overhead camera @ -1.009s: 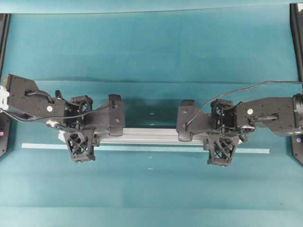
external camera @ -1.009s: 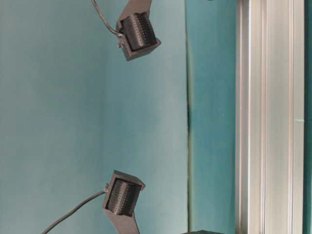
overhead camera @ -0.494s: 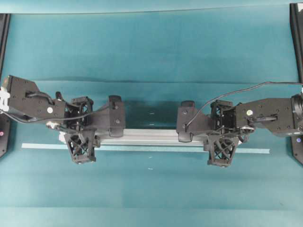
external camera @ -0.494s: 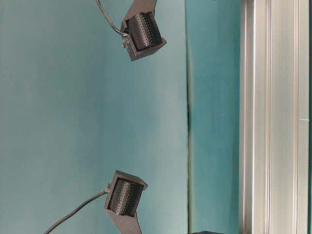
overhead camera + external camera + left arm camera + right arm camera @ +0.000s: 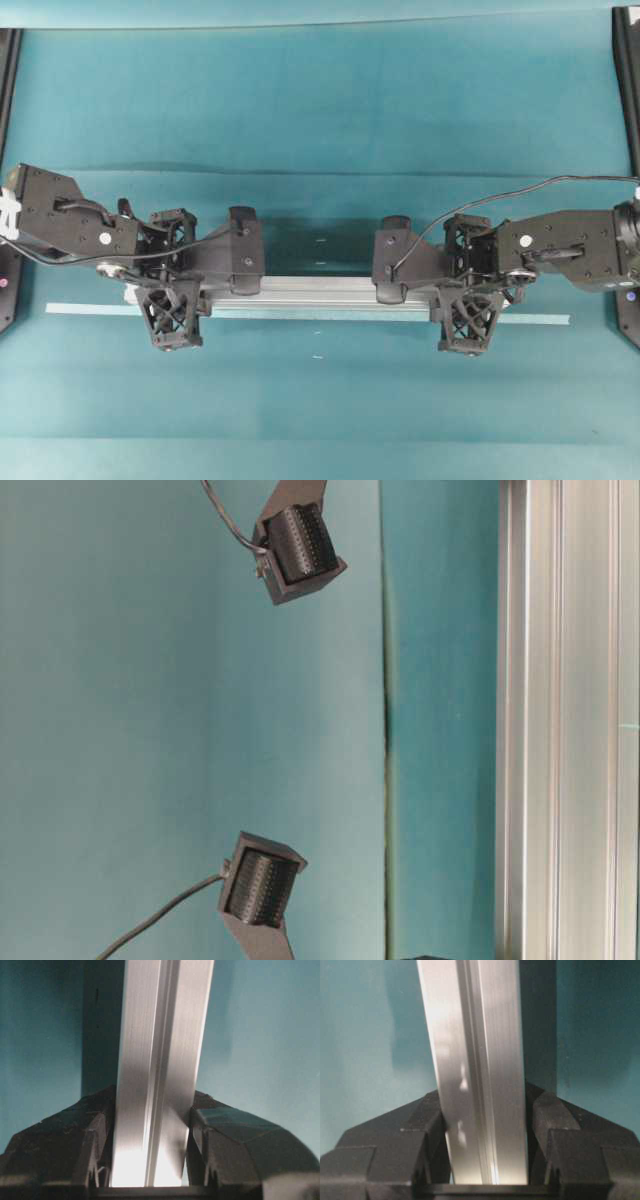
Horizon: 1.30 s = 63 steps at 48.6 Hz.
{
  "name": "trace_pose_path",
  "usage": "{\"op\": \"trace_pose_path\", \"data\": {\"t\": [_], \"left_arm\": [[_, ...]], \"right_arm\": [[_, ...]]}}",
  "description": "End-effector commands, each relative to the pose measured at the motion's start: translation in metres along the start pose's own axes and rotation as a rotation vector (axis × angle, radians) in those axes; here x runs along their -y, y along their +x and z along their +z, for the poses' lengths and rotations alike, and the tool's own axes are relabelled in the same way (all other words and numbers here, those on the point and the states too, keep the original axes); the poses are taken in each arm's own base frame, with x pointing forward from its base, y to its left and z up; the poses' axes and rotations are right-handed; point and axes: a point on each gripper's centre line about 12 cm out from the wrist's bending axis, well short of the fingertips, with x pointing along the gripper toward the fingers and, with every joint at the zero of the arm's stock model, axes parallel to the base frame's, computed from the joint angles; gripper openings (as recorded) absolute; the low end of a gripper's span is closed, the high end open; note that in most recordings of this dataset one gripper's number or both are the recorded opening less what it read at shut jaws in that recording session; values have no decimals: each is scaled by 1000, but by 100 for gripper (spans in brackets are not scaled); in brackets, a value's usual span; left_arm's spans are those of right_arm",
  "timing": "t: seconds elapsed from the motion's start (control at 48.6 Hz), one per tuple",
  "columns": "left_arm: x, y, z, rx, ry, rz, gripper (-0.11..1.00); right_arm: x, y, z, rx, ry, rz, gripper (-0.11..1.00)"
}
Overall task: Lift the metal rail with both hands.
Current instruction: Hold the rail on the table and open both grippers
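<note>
Overhead view: I have the left gripper and right gripper each clamped across the metal rail, one near each end, so it stays level above the tape strip and teal table.

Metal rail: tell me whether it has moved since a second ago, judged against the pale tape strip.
Yes. In the overhead view the metal rail has shifted slightly down the picture, toward the fixed tape strip, with both tools clamped on it.

Both ends of the metal rail lie hidden under the 2 grippers' bodies overhead; table-level view crops its length.
</note>
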Motion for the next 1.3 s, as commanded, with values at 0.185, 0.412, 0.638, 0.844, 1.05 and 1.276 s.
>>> {"op": "trace_pose_path", "data": {"t": [0.185,0.412,0.638,0.844,1.05,1.276], "left_arm": [[-4,0,3,62,-34,-8,30],[-4,2,0,77,-31,-11,30],[-4,2,1,86,-31,-13,30],[-4,1,2,95,-31,-14,30],[-4,1,2,95,-32,-14,30],[-3,0,1,95,-25,-15,78]], "right_arm": [[-1,7,-1,10,7,3,40],[2,10,-1,11,51,0,40],[2,10,-1,11,54,1,40],[1,11,-1,8,49,0,63],[-2,11,-1,10,44,2,91],[-3,11,-1,10,44,4,92]]}}
